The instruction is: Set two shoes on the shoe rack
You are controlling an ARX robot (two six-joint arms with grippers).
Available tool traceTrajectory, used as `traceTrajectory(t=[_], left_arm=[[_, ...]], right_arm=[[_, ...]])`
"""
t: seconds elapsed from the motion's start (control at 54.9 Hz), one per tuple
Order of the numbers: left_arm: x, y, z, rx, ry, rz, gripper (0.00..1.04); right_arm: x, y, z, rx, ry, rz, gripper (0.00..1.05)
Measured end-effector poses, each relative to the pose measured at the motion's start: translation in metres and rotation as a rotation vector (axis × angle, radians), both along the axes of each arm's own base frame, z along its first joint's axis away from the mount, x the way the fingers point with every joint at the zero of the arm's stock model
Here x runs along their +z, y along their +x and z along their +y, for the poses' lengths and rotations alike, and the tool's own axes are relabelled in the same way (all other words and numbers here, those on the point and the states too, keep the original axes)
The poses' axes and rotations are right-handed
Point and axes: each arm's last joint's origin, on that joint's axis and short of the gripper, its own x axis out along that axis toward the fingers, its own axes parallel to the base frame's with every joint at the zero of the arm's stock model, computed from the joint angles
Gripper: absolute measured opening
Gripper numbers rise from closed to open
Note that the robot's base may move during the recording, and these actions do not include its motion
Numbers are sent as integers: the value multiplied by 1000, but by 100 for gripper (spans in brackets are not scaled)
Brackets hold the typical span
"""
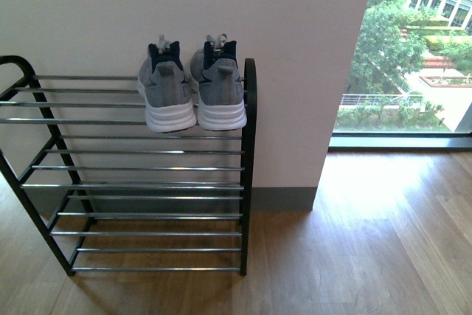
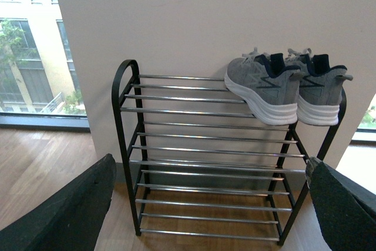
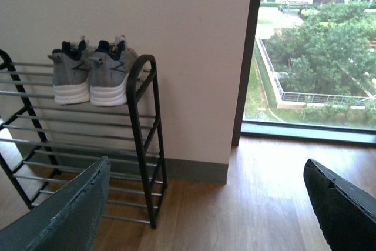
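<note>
- Dark, padded fingers of the left gripper (image 2: 210, 166) fill the near corners of its wrist view, spread wide with nothing between them. The right gripper (image 3: 205, 167) is spread and empty in the same way.
- Behind everything stands the plain white wall (image 1: 221, 5), with the brown wooden plank floor (image 1: 369, 241) running out to the right.
- Against that wall is the black metal shoe rack with arched ends and four tiers of chrome bars (image 1: 147, 152). Its three lower tiers are bare.
- On the top tier, at the right end, sits the pair of grey knit sneakers with white soles and navy linings (image 1: 193, 94). They are side by side and touching, heels toward the robot and jutting slightly past the near bar.
- These sneakers look light. The knit uppers would likely give under a pinch, while the soles look firmer. The padded heel collar or the sole's sidewall seems the surest hold, and the smooth bars may let them slide.
</note>
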Motion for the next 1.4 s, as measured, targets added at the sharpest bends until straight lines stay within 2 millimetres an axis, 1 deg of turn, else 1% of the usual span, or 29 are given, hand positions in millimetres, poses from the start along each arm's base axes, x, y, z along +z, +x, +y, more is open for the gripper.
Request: traceTrajectory(t=[1.403], left_arm=[[0, 0, 0, 0, 0, 0, 95]], right_arm=[[0, 0, 0, 3, 0, 1, 95]])
